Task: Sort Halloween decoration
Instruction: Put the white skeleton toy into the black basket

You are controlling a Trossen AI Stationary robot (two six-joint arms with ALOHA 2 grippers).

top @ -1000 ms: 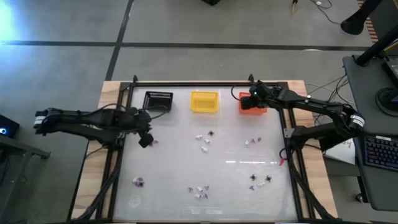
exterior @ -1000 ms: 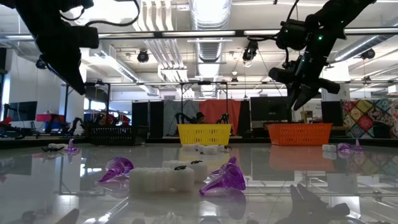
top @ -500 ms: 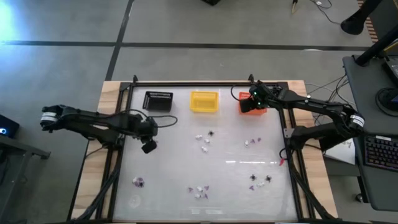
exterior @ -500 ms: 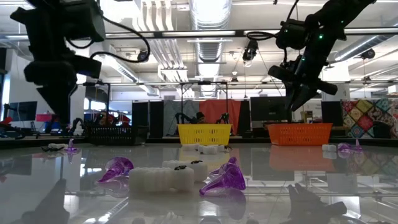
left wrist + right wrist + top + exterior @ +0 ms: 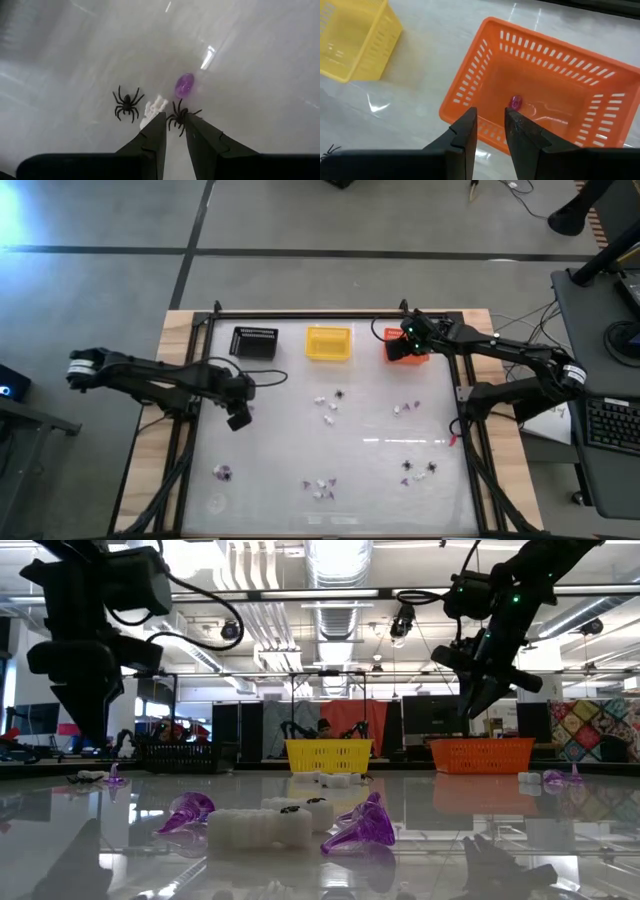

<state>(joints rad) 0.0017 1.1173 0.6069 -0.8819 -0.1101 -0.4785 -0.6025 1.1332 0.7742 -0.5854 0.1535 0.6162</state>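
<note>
My own arms reach in from the table's sides at 9 and 3 o'clock in the high view. The trinkets near 6 o'clock [image 5: 322, 486] are too small to sort by kind. The black basket [image 5: 180, 755] shows plainly.

Three baskets, black [image 5: 254, 342], yellow [image 5: 328, 343] and orange [image 5: 405, 348], line the tabletop's [image 5: 280, 440] far edge with gaps between them. Trinket clusters [image 5: 328, 402] dot the middle and near part. Open surface lies between clusters and along the left side.
</note>
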